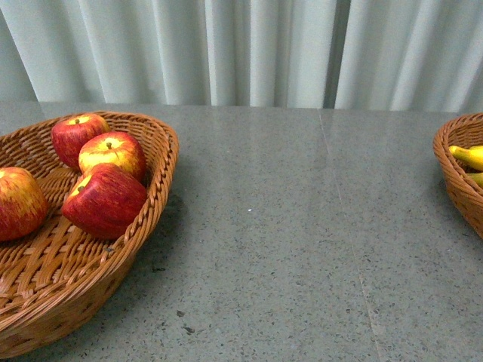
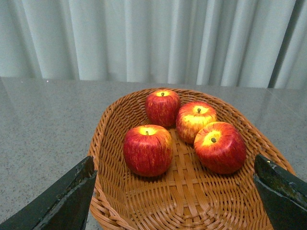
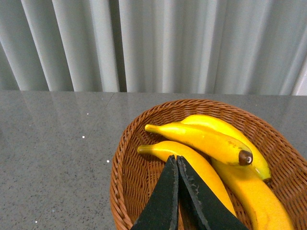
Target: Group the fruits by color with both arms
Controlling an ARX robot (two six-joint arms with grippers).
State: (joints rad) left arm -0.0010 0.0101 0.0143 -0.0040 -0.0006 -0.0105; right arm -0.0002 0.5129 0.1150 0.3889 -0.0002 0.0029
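Black tapered fingers (image 2: 67, 201) of the left gripper (image 2: 175, 196) stand wide apart, released, above a woven wicker basket (image 2: 110, 120) holding four glossy round red apples (image 2: 147, 149) at nine o'clock on the speckled grey table (image 1: 287, 226); the right gripper (image 3: 177, 191) is clenched empty over smooth curved bananas (image 3: 201, 139) in the three o'clock basket (image 3: 124, 163)

The brown woven wicker basket (image 1: 155, 196) looks rough and ribbed, while its red, yellow-streaked apples (image 1: 106, 200) shine glossy and smooth. The grey speckled stone tabletop (image 1: 287, 249) has a polished sheen, and the smooth yellow bananas (image 3: 206, 141) look waxy
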